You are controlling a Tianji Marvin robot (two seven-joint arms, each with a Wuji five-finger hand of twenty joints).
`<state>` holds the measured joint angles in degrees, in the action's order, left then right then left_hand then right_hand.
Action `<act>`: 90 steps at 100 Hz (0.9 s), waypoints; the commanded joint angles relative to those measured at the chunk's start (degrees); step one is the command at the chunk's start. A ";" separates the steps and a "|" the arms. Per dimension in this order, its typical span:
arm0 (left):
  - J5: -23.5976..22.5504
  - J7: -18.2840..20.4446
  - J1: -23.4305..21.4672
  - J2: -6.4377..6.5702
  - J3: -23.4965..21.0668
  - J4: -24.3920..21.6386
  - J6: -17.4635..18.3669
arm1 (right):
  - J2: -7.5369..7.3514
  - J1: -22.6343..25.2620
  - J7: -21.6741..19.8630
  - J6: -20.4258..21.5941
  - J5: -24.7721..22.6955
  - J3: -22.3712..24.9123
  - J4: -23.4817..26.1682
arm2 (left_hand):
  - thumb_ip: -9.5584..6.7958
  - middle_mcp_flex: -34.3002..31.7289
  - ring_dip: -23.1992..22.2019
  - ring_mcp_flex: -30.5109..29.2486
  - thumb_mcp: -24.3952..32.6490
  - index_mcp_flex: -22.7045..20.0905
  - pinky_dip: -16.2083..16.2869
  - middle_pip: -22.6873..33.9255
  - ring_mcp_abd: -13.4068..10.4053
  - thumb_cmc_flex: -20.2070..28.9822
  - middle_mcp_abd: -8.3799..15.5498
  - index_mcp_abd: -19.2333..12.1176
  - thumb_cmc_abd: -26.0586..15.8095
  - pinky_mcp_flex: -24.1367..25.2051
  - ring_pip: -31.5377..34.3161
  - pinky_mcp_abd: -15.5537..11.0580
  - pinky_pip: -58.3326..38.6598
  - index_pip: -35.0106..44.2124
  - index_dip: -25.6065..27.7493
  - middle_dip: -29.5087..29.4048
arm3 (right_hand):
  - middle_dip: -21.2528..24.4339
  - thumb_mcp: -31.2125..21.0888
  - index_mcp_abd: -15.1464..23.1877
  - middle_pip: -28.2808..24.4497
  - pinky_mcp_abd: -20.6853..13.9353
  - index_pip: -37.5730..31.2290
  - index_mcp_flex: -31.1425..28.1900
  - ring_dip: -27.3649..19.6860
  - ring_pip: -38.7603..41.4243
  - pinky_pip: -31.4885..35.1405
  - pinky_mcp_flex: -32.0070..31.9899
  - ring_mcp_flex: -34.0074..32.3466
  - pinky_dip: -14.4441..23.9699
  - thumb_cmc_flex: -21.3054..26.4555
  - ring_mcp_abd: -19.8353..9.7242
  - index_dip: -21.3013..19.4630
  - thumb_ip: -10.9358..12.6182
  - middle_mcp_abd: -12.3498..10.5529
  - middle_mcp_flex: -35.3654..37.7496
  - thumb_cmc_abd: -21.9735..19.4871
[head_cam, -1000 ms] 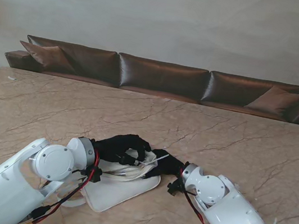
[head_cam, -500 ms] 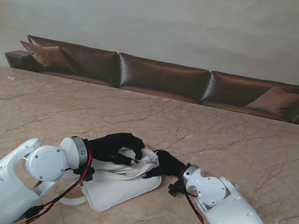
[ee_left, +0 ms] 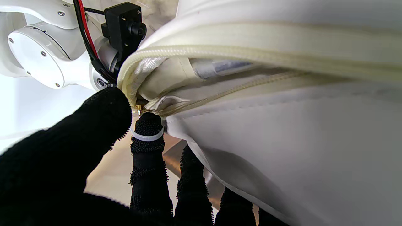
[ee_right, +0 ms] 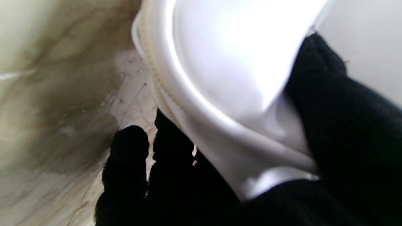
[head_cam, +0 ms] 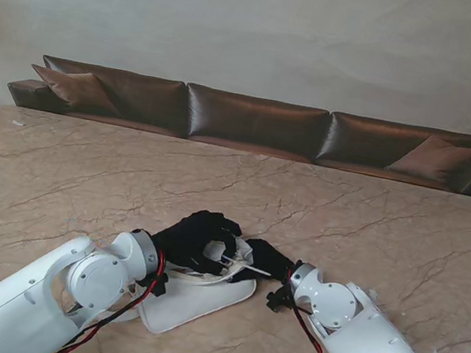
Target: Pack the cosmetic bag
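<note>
The white cosmetics bag (head_cam: 190, 302) lies on the marble table close in front of me, between both black-gloved hands. My left hand (head_cam: 200, 238) sits over its top edge. In the left wrist view, thumb and forefinger (ee_left: 147, 135) sit apart at the small metal zipper pull (ee_left: 140, 109) at the end of the cream zipper. The bag (ee_left: 282, 131) gapes a little there, and a pale item (ee_left: 220, 67) shows inside. My right hand (head_cam: 268, 258) clamps the bag's right end. In the right wrist view the thumb (ee_right: 339, 125) presses one side of the bag (ee_right: 226, 78) and the fingers (ee_right: 132, 157) the other.
The beige veined marble table (head_cam: 354, 222) stretches far ahead of the hands. A long brown leather sofa (head_cam: 253, 121) with cushions runs along its far edge. The right arm's wrist camera (ee_left: 124, 26) sits close beside the left hand's fingers.
The left hand drew back to the left half a second ago. It has now slid right again along the bag's top, close to the right hand. The right hand has hardly moved.
</note>
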<state>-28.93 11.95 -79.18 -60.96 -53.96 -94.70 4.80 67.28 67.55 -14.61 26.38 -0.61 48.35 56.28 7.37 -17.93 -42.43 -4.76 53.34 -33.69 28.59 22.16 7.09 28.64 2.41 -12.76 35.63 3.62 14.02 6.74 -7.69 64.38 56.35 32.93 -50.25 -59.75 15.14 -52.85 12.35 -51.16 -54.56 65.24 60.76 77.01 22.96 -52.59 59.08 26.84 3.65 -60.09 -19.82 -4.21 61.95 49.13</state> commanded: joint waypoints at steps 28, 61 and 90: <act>-0.19 1.21 0.87 -0.55 1.82 0.10 -0.26 | -0.57 0.62 0.59 0.11 -0.57 0.16 -1.63 | 5.04 -2.70 0.51 -0.48 5.72 -11.04 1.10 1.23 -1.24 7.65 2.01 4.48 -4.11 0.37 3.06 -1.51 0.56 -3.58 -22.52 -3.45 | -1.15 -20.13 9.63 -10.57 2.81 -16.82 -16.38 3.24 10.87 0.06 0.33 -5.60 -0.49 26.38 5.89 -3.45 5.31 0.44 6.70 -15.81; 10.34 13.31 2.29 1.36 -0.35 -1.29 -1.97 | -0.83 0.72 0.49 -0.27 -1.42 0.44 -1.69 | -0.44 -1.55 0.41 2.37 18.36 -11.46 -10.62 2.52 -3.84 -6.05 2.03 8.44 -8.75 -1.16 -2.62 -4.15 5.64 9.94 0.04 0.88 | -1.15 -19.80 9.81 -10.71 2.85 -17.22 -16.20 3.13 10.97 0.17 0.16 -5.44 -0.56 26.35 5.79 -3.32 5.45 0.19 6.41 -16.30; 11.56 14.92 2.65 1.72 -0.55 -0.41 -0.49 | -0.75 0.45 0.41 -0.23 -1.37 0.36 -2.16 | -16.83 0.14 0.07 2.64 -19.48 -11.52 -13.05 0.28 -3.32 -15.48 1.68 5.21 -29.80 -1.08 -5.14 -3.20 5.53 12.20 14.15 2.42 | -1.22 -19.90 9.59 -10.87 2.85 -17.36 -16.26 3.20 11.07 0.16 0.13 -5.32 -0.61 26.44 5.75 -3.23 5.32 0.29 6.40 -16.07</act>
<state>-17.21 26.70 -76.27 -59.60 -54.77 -95.36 3.53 67.28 67.76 -14.29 26.90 -1.43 48.81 56.11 -6.38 -16.95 -40.72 -1.21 42.82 -39.26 16.72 20.53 5.33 15.90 3.18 -0.87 8.30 2.56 7.75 4.36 -3.29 62.20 65.99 32.43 -50.18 -59.76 15.14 -54.35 13.28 -51.16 -55.78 64.92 61.54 78.01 23.23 -52.66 58.95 26.84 3.68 -59.89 -20.26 -3.97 62.22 49.29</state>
